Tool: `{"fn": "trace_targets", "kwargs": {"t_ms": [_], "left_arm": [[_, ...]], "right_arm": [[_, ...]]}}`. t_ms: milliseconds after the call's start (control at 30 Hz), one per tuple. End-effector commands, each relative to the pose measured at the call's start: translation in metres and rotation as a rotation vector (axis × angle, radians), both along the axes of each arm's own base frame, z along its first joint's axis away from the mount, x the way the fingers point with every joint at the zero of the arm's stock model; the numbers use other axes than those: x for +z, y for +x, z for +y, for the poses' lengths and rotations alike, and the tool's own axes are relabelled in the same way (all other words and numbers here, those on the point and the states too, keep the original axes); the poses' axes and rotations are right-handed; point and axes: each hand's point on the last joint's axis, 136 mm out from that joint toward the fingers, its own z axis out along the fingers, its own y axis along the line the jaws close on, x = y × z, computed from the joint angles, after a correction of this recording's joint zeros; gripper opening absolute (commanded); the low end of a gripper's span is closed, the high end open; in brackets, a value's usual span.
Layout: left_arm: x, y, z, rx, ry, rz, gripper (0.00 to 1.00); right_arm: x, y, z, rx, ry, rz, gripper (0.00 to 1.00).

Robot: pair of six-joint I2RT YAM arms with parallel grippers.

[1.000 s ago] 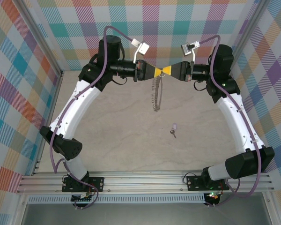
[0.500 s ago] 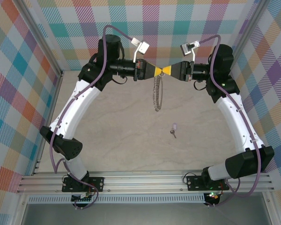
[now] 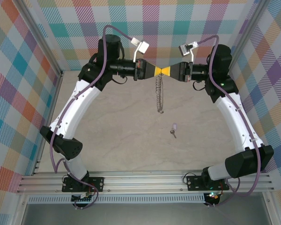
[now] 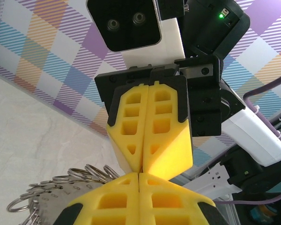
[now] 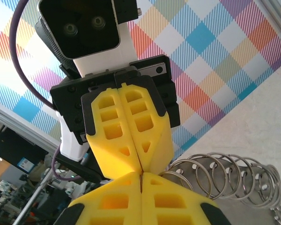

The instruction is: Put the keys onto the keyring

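Observation:
Above the far middle of the table my left gripper (image 3: 159, 71) and right gripper (image 3: 165, 71) meet tip to tip, both shut. The keyring (image 3: 160, 96), a thin loop strung with small silvery rings, hangs straight down from where they meet, pinched at its top. In the left wrist view its rings (image 4: 61, 185) sit left of my shut left gripper (image 4: 139, 176), facing the right gripper's yellow fingers (image 4: 164, 126). The right wrist view has the rings (image 5: 234, 176) to the right of my right gripper (image 5: 141, 175). The small pale-headed key (image 3: 174, 129) lies on the table, below and right of the ring.
Plaid walls (image 3: 33, 70) close in the pale marbled table (image 3: 122, 136) on the left, back and right. An aluminium rail (image 3: 145, 180) carrying both arm bases runs along the near edge. Open tabletop surrounds the key.
The hanging keyring has swung from a leftward tilt to straight down and shifted slightly right. Both grippers stay tip to tip.

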Motion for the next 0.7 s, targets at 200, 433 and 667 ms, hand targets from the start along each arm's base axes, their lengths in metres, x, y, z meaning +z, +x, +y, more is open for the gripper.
{"fn": "trace_targets", "kwargs": {"t_ms": [200, 433, 667], "left_arm": [[0.028, 0.019, 0.011, 0.17, -0.039, -0.06, 0.09], [0.048, 0.039, 0.035, 0.404, -0.137, -0.01, 0.51], [0.059, 0.04, 0.04, 0.437, -0.276, 0.085, 0.56]], "right_arm": [[-0.003, 0.004, 0.0, -0.062, -0.012, -0.035, 0.0], [0.011, 0.014, -0.006, -0.179, 0.032, -0.1, 0.0], [0.037, 0.01, -0.018, -0.293, 0.076, -0.172, 0.0]]}}
